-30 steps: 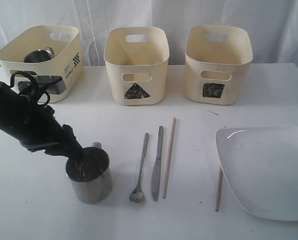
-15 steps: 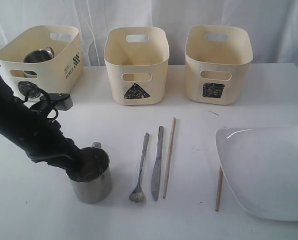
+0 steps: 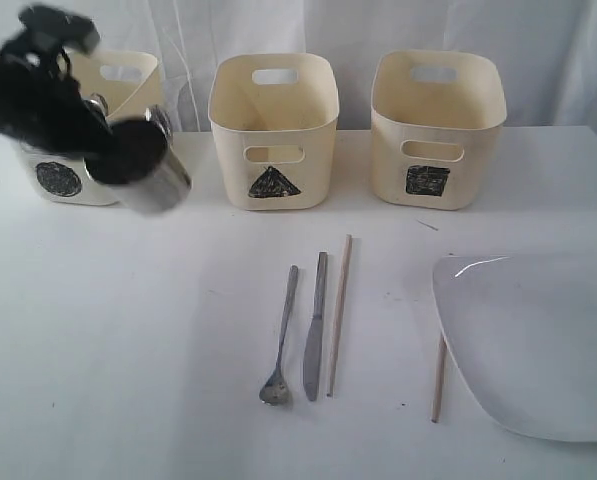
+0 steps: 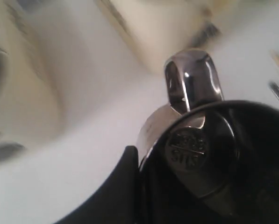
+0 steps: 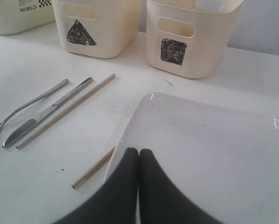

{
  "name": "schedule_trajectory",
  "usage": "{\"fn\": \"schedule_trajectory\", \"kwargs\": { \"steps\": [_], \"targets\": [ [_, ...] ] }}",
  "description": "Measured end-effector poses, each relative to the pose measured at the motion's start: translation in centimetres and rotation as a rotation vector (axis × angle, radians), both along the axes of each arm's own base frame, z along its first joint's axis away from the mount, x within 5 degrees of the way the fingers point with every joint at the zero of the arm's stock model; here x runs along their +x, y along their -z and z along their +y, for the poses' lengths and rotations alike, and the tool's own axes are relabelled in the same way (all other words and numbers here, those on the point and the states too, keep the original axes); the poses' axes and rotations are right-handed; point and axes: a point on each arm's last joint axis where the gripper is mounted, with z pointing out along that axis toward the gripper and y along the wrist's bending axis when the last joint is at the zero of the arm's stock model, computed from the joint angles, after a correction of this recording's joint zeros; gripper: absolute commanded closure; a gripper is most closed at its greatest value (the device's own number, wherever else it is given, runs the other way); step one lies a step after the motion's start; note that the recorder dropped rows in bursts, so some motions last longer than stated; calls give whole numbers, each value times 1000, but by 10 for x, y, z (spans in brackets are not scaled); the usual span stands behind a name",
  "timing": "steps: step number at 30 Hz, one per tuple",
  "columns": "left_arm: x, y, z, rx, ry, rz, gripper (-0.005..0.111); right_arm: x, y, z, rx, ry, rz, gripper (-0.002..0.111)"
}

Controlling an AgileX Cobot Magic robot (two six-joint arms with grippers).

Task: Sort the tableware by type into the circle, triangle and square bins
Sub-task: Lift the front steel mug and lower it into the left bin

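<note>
The white table [image 3: 128,350] carries everything, and places here are taken from the triangle bin [image 3: 273,130], which stands in the middle of the back row in the exterior view.

The plate [image 3: 538,340] lies flat, well in front of that bin and off to its right, reaching the view's edge.

The circle bin [image 3: 83,190], the widest tub, stands to the left of the triangle bin. The left arm covers most of it, so its contents cannot be made out. The triangle bin's inner back wall shows bare cream, and its floor is out of sight. The square bin [image 3: 438,130] stands just to its right, upright, with its floor likewise hidden.

The left gripper [image 3: 128,150] is clamped on the mug [image 3: 163,180] and carries it tilted in the air, clear of the table. The mug hangs left of the triangle bin, in front of the circle bin's near corner.

The right gripper [image 5: 138,154] has its fingers pressed together with nothing between them. It sits over the plate's near edge, far right of the triangle bin.

In front of the triangle bin, one chopstick [image 3: 338,315], the knife [image 3: 314,325] and the spoon [image 3: 281,335] lie side by side, close but apart. The second chopstick [image 3: 438,378] lies further right, and its end meets the plate's rim.
</note>
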Motion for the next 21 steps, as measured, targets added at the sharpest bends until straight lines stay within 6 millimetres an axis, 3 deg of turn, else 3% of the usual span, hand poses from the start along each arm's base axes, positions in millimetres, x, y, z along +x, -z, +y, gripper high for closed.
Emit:
{"fn": "schedule_trajectory", "kwargs": {
  "steps": [2,7,10,14,21],
  "targets": [
    [16,-30,18,-7,-81,-155,107,0,0,0,0,0,0,108],
    [65,-64,65,-7,-264,-389,107,0,0,0,0,0,0,108],
    [100,-49,85,-1,-321,-384,107,0,0,0,0,0,0,108],
    [136,-18,90,2,-334,-340,107,0,0,0,0,0,0,108],
    [166,16,89,4,-328,-283,107,0,0,0,0,0,0,108]
  ]
}}
